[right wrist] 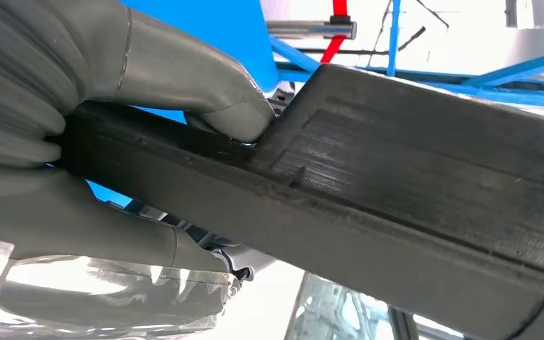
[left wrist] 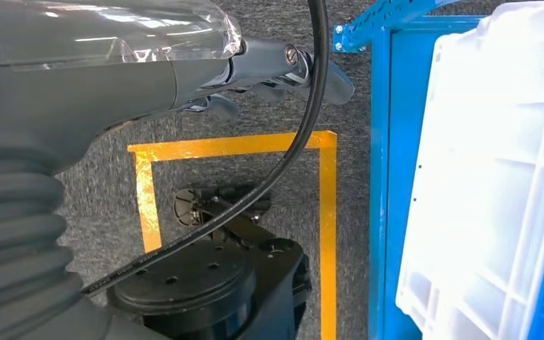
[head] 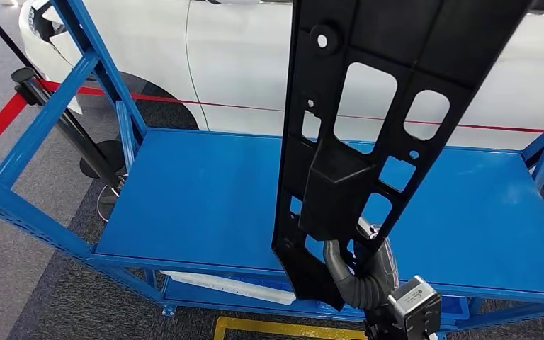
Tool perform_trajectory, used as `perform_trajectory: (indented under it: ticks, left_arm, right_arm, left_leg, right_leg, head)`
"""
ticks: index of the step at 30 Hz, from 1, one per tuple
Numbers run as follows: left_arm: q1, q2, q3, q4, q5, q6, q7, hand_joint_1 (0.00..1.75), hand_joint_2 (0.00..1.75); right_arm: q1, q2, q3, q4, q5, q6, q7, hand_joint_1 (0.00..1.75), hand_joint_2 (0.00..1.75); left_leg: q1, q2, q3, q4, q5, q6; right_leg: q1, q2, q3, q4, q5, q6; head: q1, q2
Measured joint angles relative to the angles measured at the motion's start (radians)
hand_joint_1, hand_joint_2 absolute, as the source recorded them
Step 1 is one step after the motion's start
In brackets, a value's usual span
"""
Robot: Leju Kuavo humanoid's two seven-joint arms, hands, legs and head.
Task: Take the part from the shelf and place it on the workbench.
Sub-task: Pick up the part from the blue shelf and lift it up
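No words, labels, brands or numbers can be read in any of the three views. The black cable (left wrist: 294,152) that runs past the left hand (left wrist: 283,71) carries a line of small pale print along its lower stretch, at about 8 o'clock in the left wrist view, but the letters are too small and blurred to make out. The black part (head: 358,134) held up by the right hand (head: 365,273) shows no readable marking.

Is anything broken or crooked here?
Nothing looks broken. The long black part stands tall and leans a bit, because the right hand grips only its lower end above the blue shelf. The left hand holds nothing.
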Motion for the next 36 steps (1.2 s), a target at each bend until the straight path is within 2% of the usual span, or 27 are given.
perform_trajectory:
  ticks: [5,20,26,31,36]
  left_arm:
    - [0.022,0.0,-0.052,-0.022,0.063,0.012,0.037,0.0,1.75]
    - [0.044,0.0,-0.102,-0.044,0.116,0.017,0.038,0.0,1.75]
    - [0.074,0.0,-0.163,-0.075,0.226,0.085,0.121,0.0,1.75]
    - [0.113,0.0,-0.248,-0.119,0.27,0.164,0.192,0.0,1.75]
    - [0.118,0.0,-0.275,-0.134,0.25,0.179,0.208,0.0,1.75]
  right_arm:
    - [0.031,0.012,0.011,-0.04,0.029,-0.01,-0.021,1.75,1.75]
    - [0.058,0.027,0.022,-0.069,0.049,-0.015,-0.044,1.75,1.75]
    - [0.104,0.053,0.04,-0.099,0.05,-0.042,-0.087,1.75,1.75]
    - [0.153,0.072,0.035,-0.112,0.006,-0.051,-0.098,1.75,1.75]
    - [0.182,0.094,0.025,-0.112,-0.014,-0.051,-0.094,1.75,1.75]
  left_leg:
    - [0.0,0.0,0.0,0.0,0.0,0.0]
    - [0.0,0.0,0.001,0.0,0.0,0.0]
    - [-0.001,0.0,0.001,0.002,-0.003,0.001]
    - [-0.004,0.0,0.002,0.009,-0.01,0.006]
    - [-0.007,0.0,0.004,0.013,-0.015,0.018]
  right_leg:
    - [0.0,0.0,0.0,0.0,0.0,0.0]
    - [0.0,0.0,0.001,0.0,0.0,0.0]
    - [-0.004,0.0,0.002,-0.001,-0.001,0.001]
    - [-0.007,0.0,0.006,-0.001,-0.005,0.008]
    - [-0.008,0.0,0.014,-0.001,-0.01,0.019]
  head:
    - [0.0,0.0]
    - [0.0,0.0]
    - [0.0,0.0]
    - [0.0,0.0]
    - [0.0,0.0]
